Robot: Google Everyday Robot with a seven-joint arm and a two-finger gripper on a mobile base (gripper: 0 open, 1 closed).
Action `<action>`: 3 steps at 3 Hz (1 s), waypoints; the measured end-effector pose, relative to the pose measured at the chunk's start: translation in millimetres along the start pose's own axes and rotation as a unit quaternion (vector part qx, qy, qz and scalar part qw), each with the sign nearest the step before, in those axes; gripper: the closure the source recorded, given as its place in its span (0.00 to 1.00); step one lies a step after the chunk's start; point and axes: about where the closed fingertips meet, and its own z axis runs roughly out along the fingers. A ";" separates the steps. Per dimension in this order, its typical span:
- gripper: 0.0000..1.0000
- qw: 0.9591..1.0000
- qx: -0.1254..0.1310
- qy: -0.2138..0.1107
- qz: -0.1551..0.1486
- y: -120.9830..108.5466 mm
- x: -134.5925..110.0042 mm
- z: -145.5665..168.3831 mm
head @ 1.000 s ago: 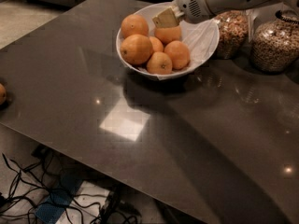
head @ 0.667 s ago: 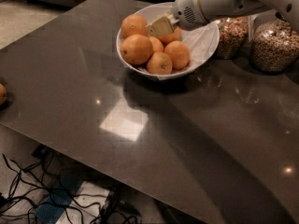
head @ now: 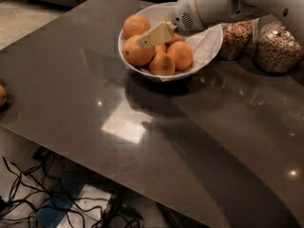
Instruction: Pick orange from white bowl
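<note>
The white bowl [head: 210, 45] stands on the dark table at the back, right of centre. It holds several oranges: one at the top left [head: 135, 24], one at the left [head: 135, 54], one at the front [head: 162, 64] and one at the right [head: 181, 55]. Another orange is mostly hidden under the gripper. My gripper [head: 144, 41], beige at its tip, reaches in from the upper right on a white arm. It hovers over the bowl's left half, between the top-left and left oranges, close above them. No orange is seen held.
Two glass jars of cereal [head: 236, 38] [head: 278, 46] stand right of the bowl, behind the arm. A lone orange [head: 2, 96] lies at the table's left edge. The dark table [head: 142, 141] ends near the bottom, with cables [head: 42, 194] on the floor below.
The gripper has moved slightly left over the bowl, from near its centre to over the left oranges. The bowl and oranges have not shifted.
</note>
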 end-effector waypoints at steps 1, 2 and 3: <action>0.24 1.000 0.000 0.009 -0.004 4.2 2.1 7.2; 0.24 0.999 0.023 0.029 -0.013 3.5 6.6 15.3; 0.24 0.997 0.052 0.047 -0.020 1.3 10.2 20.6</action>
